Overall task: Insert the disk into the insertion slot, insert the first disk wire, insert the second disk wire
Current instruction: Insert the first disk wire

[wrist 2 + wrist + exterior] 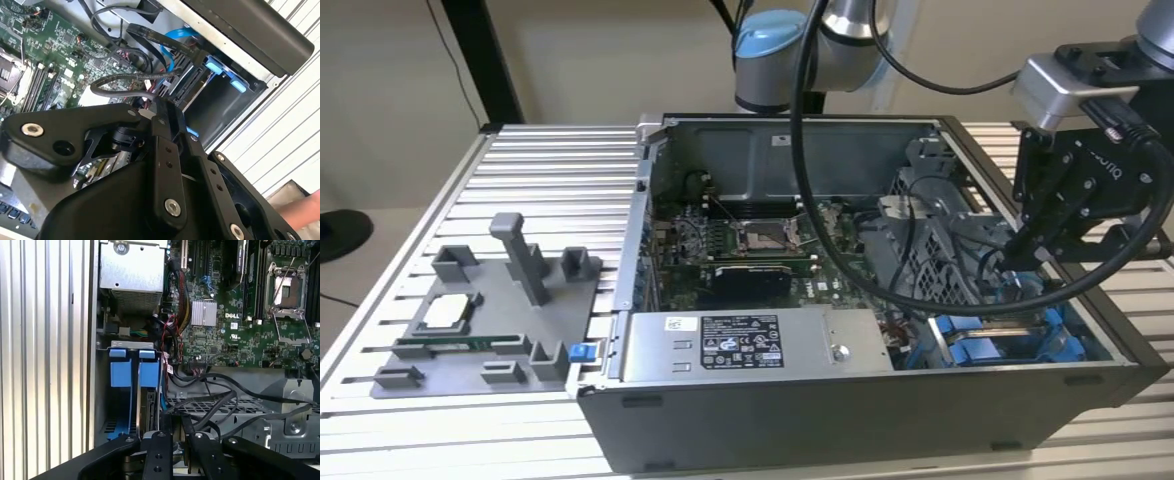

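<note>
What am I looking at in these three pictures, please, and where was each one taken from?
This is a robot arm working inside an open computer case on a slatted metal table. The exterior view looks on from off the arm; both wrist views ride on the arm and look into the case, at its green circuit board. The pincer hangs by the insertion slot with blue rails. A grey parts tray lies beside the case. Whether the pincer holds anything, I cannot tell.

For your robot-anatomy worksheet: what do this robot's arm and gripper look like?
The arm is silver-grey tubing with a light-blue joint cap. Thick black cables loop from it. A grey block sits at the wrist. The gripper is matte black, built of jointed links with silver bolts.
</note>
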`<state>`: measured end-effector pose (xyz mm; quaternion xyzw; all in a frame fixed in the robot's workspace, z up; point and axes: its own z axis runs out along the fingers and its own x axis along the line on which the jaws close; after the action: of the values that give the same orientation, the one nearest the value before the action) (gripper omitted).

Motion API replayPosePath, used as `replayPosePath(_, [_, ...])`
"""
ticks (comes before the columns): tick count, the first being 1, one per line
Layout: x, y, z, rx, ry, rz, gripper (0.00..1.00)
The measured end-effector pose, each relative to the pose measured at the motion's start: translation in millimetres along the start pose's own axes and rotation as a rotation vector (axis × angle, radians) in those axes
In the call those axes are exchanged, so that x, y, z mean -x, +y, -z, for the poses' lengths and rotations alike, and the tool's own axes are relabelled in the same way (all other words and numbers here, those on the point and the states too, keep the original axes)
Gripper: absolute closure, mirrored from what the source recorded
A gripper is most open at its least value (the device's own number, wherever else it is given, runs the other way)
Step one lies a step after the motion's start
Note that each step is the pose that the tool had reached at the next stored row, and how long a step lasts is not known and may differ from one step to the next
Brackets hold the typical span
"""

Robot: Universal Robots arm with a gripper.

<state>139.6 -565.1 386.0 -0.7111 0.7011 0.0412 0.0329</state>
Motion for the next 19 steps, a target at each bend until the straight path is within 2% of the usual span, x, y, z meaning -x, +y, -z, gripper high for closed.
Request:
replayPosePath(5, [-0.1,-0.1,-0.1,0.0,0.0001,0.0,1.0])
replayPosePath(8, [-0.3,-0.2,-2.8,-0.0007,0.0012,0.0,1.0])
replayPosePath(10, [-0.6,-0.2,-5.4,-0.002,0.0056,0.0,1.0])
replayPosePath(11, [-0.6,-0.2,-6.3,-0.0022,0.0107,0.0,1.0])
replayPosePath(12, [-0.7,-0.2,-6.8,-0.0022,0.0197,0.0,1.0])
replayPosePath(15, [-1.0,-0.7,-7.1,-0.0016,0.0534,0.0,1.0])
replayPosePath(19, [-2.7,-2.3,-6.9,0.0004,0.1093,-0.001,1.0])
